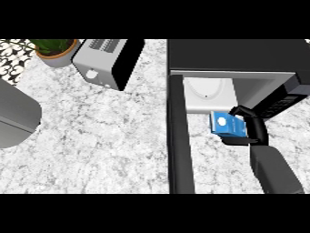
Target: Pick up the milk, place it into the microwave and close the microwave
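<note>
A blue milk carton (pixel 225 124) hangs just in front of the microwave's open cavity (pixel 214 93), at its lower edge. My right hand (pixel 250 128) is shut on the carton, fingers curled over its top and right side, thumb under it. The black microwave (pixel 244 57) stands at the back right with its door (pixel 179 136) swung open toward me, seen edge-on as a long dark bar left of the carton. Its control panel (pixel 286 98) is at the right of the cavity. My left hand does not show.
A white and black toaster (pixel 107 61) stands at the back centre-left, and a potted plant (pixel 55 50) is behind it to the left. A grey rounded object (pixel 3 111) lies at the left edge. Marble counter (pixel 97 150) spreads across the middle.
</note>
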Robot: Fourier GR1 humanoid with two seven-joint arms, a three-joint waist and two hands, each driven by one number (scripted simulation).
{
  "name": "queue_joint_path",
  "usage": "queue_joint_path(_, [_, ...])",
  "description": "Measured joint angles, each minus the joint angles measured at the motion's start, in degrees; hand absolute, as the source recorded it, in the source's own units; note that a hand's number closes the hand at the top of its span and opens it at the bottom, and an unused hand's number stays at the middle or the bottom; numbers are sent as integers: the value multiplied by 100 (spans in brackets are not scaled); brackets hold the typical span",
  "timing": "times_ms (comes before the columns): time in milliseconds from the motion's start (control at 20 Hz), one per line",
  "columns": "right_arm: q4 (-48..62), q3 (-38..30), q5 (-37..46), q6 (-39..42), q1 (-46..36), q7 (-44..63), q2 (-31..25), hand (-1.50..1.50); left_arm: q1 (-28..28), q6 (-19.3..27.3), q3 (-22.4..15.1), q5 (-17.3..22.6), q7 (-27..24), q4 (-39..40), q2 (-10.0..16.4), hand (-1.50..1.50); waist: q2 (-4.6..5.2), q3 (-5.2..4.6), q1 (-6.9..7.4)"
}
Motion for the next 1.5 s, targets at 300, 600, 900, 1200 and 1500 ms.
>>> queue_joint_path(300, [405, -53, -23, -72, -420, 191, -111, 150, -286, 117, -68, 68, 149, 23, -6, -150, -12, -8, -40])
queue_joint_path(600, [678, -34, -4, -69, -537, 189, -196, 150, -429, 0, -41, 153, 124, 70, 74, -150, -47, -33, -22])
queue_joint_path(900, [743, 30, 61, -371, -552, 49, -213, 150, -746, 101, -27, 218, 173, 87, 210, -150, -40, -28, 1])
queue_joint_path(1200, [700, 37, 100, -830, -455, -161, -228, 150, -907, 123, -52, 291, 220, 116, 301, -150, -29, -40, 117])
queue_joint_path(1500, [576, 37, 111, -1188, -318, -305, -231, 150, -1053, 139, -62, 346, 278, 146, 415, -150, -17, -66, 235])
